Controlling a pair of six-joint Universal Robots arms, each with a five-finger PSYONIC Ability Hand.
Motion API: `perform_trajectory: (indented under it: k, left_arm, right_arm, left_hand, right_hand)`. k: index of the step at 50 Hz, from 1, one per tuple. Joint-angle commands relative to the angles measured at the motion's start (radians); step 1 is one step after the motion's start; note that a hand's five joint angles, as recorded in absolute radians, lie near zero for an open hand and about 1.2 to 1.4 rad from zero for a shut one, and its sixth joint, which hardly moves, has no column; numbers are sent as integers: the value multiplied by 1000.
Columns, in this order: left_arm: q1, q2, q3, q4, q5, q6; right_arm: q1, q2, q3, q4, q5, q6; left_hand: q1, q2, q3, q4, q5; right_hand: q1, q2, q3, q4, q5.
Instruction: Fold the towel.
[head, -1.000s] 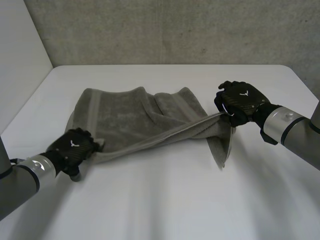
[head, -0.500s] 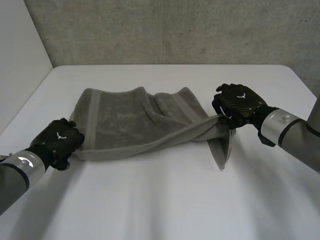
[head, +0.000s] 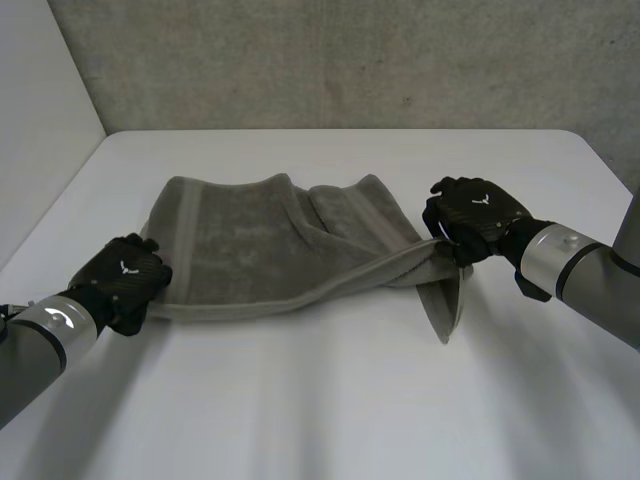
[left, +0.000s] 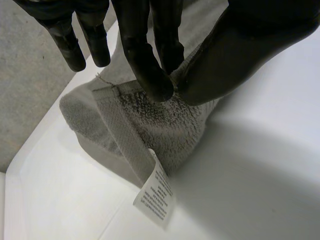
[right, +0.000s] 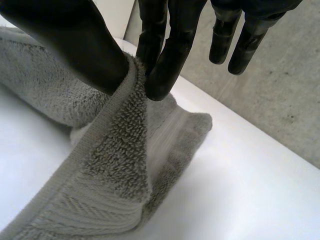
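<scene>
Grey towel (head: 250, 245), label (left: 154, 195) illegible, pinched by left robot hand (head: 125, 280) and right robot hand (head: 470, 215).

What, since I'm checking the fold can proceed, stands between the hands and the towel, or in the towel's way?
Nothing visible. The left hand pinches the towel at its near left corner, by the label; the right hand pinches its right end. Nothing else lies on the towel or the table.

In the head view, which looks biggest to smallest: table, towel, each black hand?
Largest: table.
Next: towel.
Smallest: left hand and right hand, about alike; I won't rank them.
</scene>
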Motion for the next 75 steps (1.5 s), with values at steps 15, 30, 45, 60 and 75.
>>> perform_trajectory:
  k: [15,30,45,60,75]
  left_arm:
    - [9,-17,93,-56,106,-474]
    - [18,-55,234,-67,54,-483]
    - [-166,-201,1047,332,-90,-730]
    - [-66,-104,797,449,8,-841]
    - [-57,-215,291,382,169,-461]
  right_arm:
    - [3,-19,48,27,42,3]
    - [55,-29,54,125,145,-35]
    - [110,26,-747,-387,240,179]
    - [58,-83,-378,-119,-119,129]
    - [5,-63,50,16,-137,-345]
  left_hand:
    - [91,49,-49,-56,52]
    - [91,49,-49,-56,52]
    - [91,49,-49,-56,52]
    - [91,49,-49,-56,52]
    - [91,49,-49,-56,52]
  right_hand:
    - [100,58,-12,-58,69]
    - [100,58,-12,-58,69]
    - [100,58,-12,-58,69]
    - [100,58,-12,-58,69]
    - [100,58,-12,-58,69]
